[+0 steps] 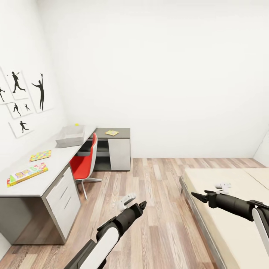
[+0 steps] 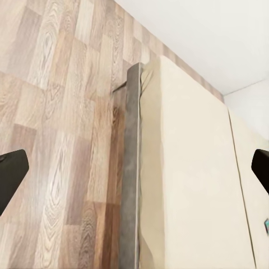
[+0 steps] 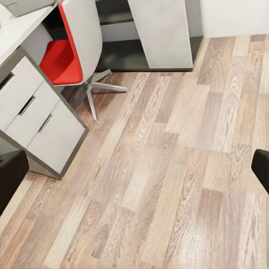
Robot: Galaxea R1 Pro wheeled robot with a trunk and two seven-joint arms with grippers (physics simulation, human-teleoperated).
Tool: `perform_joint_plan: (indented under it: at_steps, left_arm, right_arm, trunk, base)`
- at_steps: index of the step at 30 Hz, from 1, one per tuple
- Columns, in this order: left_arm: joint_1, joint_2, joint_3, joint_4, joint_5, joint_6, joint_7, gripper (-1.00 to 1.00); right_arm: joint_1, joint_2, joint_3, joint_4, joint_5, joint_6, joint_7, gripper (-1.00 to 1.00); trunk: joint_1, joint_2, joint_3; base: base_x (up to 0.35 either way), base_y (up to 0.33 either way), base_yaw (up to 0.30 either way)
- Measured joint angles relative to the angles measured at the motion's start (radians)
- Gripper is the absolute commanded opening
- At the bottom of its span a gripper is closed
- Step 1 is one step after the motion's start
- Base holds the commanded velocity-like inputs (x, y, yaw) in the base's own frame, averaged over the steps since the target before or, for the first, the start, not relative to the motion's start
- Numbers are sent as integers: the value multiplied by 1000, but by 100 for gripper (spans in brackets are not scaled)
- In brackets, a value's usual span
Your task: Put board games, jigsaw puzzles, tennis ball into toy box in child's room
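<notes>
The light-grey toy box (image 1: 70, 136) stands on the table (image 1: 56, 164) by the left wall, with the tiny tennis ball (image 1: 76, 124) just behind it. One jigsaw puzzle (image 1: 40, 155) and a green-red-yellow board game (image 1: 27, 174) lie nearer on the light top. Another jigsaw puzzle (image 1: 111, 132) lies on the dark section. The beige bed (image 1: 224, 216) is at the right. My left gripper (image 1: 140, 204) (image 2: 135, 171) hangs open over the floor, facing the bed (image 2: 190, 168). Over the bed's edge, my right gripper (image 1: 198, 196) (image 3: 135, 171) is open and empty.
A red swivel chair (image 1: 84, 162) (image 3: 64, 56) is tucked at the desk, its star base on the wood floor (image 1: 149, 209). White drawer fronts (image 3: 33, 117) face the aisle. The bed's dark frame (image 2: 131, 168) borders the aisle between desk and bed. A teal sliver (image 2: 266, 224) lies on the mattress.
</notes>
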Motion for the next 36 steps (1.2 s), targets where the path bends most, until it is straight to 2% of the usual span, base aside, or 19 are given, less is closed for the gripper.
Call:
perform_joint_plan:
  at_steps: [15,36]
  left_arm:
    - [1,0,-1,0,-3,0,0,100]
    - [11,0,0,0,-7,-1,0,100]
  right_arm:
    - [0,0,0,-1,0,-1,0,100]
    - [0,0,0,0,0,-1,0,100]
  trunk:
    - [0,0,0]
    - [0,0,0]
  base:
    - [0,-214,0]
    - [0,-38,0]
